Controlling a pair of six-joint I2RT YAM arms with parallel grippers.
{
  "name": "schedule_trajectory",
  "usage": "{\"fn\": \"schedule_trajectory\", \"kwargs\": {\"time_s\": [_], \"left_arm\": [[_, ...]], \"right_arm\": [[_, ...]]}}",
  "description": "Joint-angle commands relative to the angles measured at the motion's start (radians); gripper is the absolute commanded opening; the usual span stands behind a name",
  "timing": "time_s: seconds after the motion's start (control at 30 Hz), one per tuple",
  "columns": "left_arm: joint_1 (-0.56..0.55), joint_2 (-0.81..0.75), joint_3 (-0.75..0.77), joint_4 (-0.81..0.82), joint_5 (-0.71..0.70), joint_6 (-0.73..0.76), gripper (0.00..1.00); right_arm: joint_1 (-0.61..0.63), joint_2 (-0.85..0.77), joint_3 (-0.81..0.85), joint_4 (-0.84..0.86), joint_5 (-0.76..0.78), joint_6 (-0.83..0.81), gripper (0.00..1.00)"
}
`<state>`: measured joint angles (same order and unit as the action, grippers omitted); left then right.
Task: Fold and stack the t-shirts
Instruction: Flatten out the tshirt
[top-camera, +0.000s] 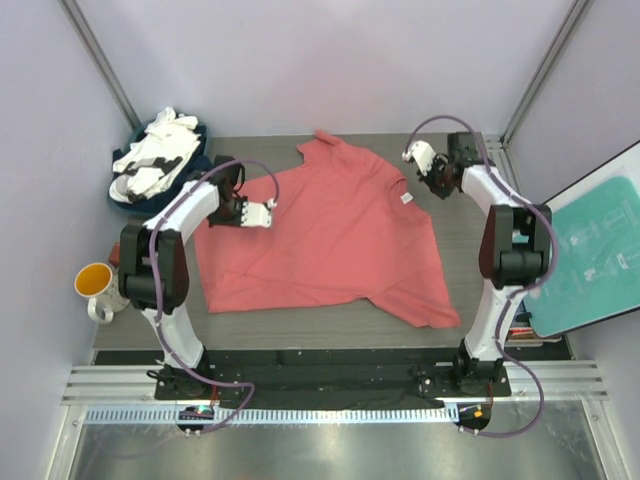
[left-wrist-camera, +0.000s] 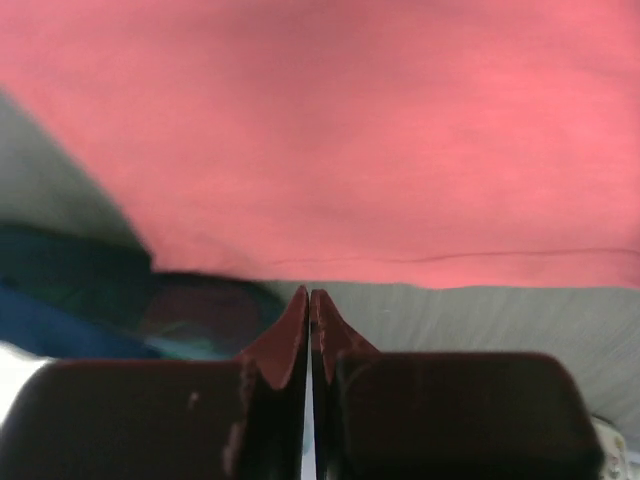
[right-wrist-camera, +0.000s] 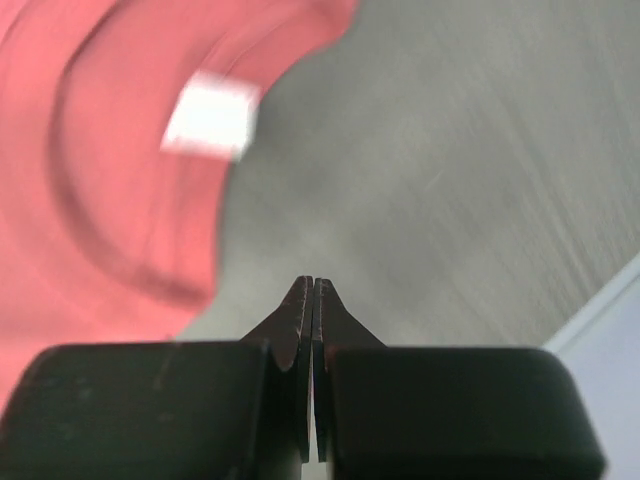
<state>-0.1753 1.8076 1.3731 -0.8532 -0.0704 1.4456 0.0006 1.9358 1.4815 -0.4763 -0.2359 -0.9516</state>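
A coral-red t-shirt (top-camera: 325, 235) lies spread flat on the grey table, its neck with a small white tag (top-camera: 407, 199) at the right. My left gripper (top-camera: 268, 213) is shut and empty above the shirt's left side; the left wrist view shows red cloth (left-wrist-camera: 350, 130) ahead of the closed fingertips. My right gripper (top-camera: 412, 157) is shut and empty over bare table just beyond the collar; the right wrist view shows the collar and the tag (right-wrist-camera: 210, 115) to the left. White and black t-shirts (top-camera: 158, 155) lie in a dark navy basket at the back left.
An orange-lined white mug (top-camera: 94, 285) stands at the left beside the left arm. A teal-and-white board (top-camera: 595, 250) leans at the right. Pale walls and metal posts enclose the table.
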Motion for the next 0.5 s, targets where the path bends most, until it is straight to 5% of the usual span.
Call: {"fn": "schedule_trajectory", "kwargs": {"time_s": [0.0, 0.1, 0.47], "left_arm": [[-0.001, 0.059, 0.141, 0.082, -0.101, -0.126, 0.00], [-0.006, 0.091, 0.173, 0.088, -0.130, -0.133, 0.00], [-0.046, 0.142, 0.184, 0.068, -0.198, -0.154, 0.00]], "right_arm": [[0.041, 0.168, 0.229, 0.070, -0.037, 0.192, 0.01], [0.067, 0.268, 0.388, 0.088, -0.068, 0.235, 0.01], [0.190, 0.460, 0.559, 0.245, -0.108, 0.369, 0.01]]}}
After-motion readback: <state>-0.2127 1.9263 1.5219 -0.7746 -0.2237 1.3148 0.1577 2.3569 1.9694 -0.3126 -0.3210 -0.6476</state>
